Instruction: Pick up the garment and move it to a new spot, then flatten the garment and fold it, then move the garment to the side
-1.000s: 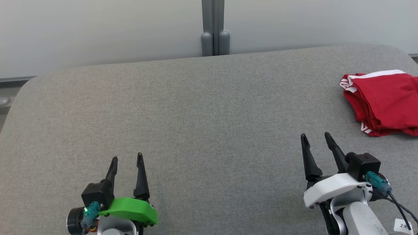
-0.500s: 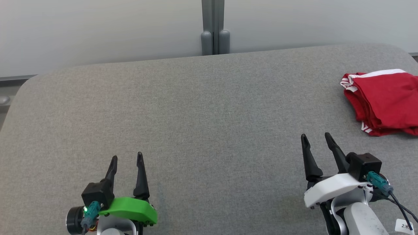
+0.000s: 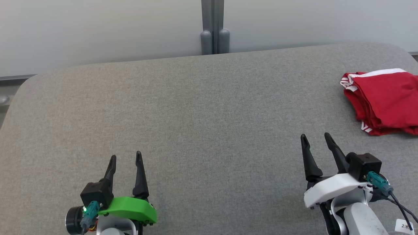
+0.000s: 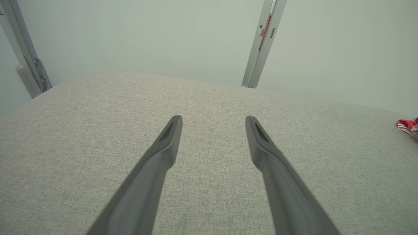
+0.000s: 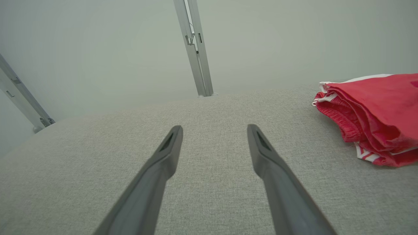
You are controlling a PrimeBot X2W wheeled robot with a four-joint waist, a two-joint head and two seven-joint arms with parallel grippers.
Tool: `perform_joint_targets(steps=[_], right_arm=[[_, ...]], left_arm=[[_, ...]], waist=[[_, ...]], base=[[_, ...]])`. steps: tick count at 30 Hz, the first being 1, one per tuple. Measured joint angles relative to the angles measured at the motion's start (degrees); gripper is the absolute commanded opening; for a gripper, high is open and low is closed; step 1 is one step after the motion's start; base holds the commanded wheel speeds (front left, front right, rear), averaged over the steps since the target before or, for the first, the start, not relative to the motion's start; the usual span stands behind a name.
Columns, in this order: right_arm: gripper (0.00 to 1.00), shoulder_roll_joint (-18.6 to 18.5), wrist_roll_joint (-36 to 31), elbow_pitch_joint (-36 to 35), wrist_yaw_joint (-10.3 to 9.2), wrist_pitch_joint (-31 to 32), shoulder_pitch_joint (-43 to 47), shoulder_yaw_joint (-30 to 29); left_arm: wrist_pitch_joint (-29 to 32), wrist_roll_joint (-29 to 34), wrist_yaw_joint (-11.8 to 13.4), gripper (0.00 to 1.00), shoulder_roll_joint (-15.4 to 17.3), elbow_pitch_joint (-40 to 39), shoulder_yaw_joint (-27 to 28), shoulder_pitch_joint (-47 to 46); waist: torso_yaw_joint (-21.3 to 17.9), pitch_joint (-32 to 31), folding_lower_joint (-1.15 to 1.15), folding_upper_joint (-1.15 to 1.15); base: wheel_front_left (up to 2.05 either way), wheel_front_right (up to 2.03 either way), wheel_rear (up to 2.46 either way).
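Head view: red garment (image 3: 385, 101) with white trim, far right of the post (image 3: 214, 32) and well apart from it, lying on the grey table (image 3: 196, 114), cut off by the frame edge. Stacked in layers, fairly tidy (looks folded rather than spread). Left gripper (image 3: 125, 156) below and left of the post: released, empty. Right gripper (image 3: 315, 137) below and right of the post: also released and empty, near the garment but not touching.

Left wrist view: fingers (image 4: 169, 137) spread over bare table. Post (image 4: 261, 45) ahead, slightly right. Red sliver of garment (image 4: 408, 126) far right of the post.

Right wrist view: fingers (image 5: 169, 147) spread, nothing gripped. Post (image 5: 194, 49) ahead, slightly left. Garment (image 5: 375, 111) right of the post, with elastic waistband and white stripes turned toward the fingers, several layers on show.

Judgement: probably folded and parked aside, so likely the closing step, with arms resting. Cannot rule out a fresh start with the pick-up ahead.

Doing it well either way: keep both grippers clear of the pile, no brushing the near hem, for risk of sliding layers. If a pick-up is due, use the right gripper. Come in low from the post side, pinch through all layers at the waistband edge, and lift straight up before carrying toward the post. Left gripper too far off to help until then.
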Motion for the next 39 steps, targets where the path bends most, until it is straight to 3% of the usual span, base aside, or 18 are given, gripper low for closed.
perform_joint_targets(steps=[27,28,33,39], right_arm=[[1.00,0.01,0.32,0.00,0.00,-0.09,0.55,-0.02],[0.00,0.01,0.32,0.00,0.00,-0.10,0.60,-0.01],[0.00,0.27,0.59,2.22,0.01,0.11,2.02,-0.02],[0.00,0.30,6.52,2.33,0.01,1.45,2.32,-0.59]], left_arm=[[0.00,0.00,0.26,1.00,0.00,0.34,-0.58,0.67],[0.01,-0.07,0.26,0.00,0.00,0.26,-0.64,0.75],[0.42,-0.35,0.23,0.00,-0.03,2.38,-0.87,1.67],[2.11,-5.95,-0.65,0.00,-0.04,2.45,0.41,1.93]], waist=[[0.06,-0.93,0.00,0.00],[0.07,-1.04,0.00,0.00],[0.07,-1.09,0.00,0.00],[0.05,-1.15,0.00,0.00]], base=[[0.00,0.00,0.00],[0.00,0.00,0.00],[0.00,0.00,0.00],[0.00,0.00,0.00]])
